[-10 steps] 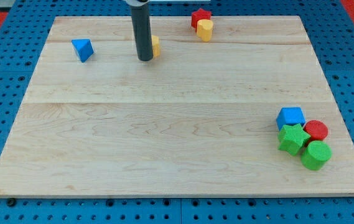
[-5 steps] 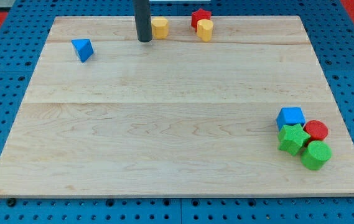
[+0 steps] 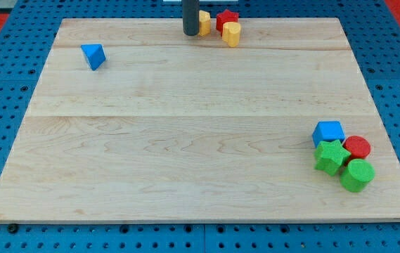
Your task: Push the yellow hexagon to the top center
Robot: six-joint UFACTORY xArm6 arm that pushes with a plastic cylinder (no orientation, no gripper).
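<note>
The yellow hexagon (image 3: 204,22) sits at the board's top edge near the centre, partly hidden behind my rod. My tip (image 3: 190,32) is on the board right at its left side, touching or almost touching it. Just to the hexagon's right are a red star (image 3: 226,18) and a yellow heart (image 3: 232,34), close together.
A blue triangular block (image 3: 94,55) lies at the upper left. At the lower right is a cluster: a blue cube (image 3: 328,133), a green star (image 3: 331,156), a red cylinder (image 3: 358,147) and a green cylinder (image 3: 357,175). The wooden board (image 3: 185,140) lies on a blue pegboard.
My tip has moved up and to the right along the top edge. The yellow hexagon has been pushed up and right, ending close to the red star.
</note>
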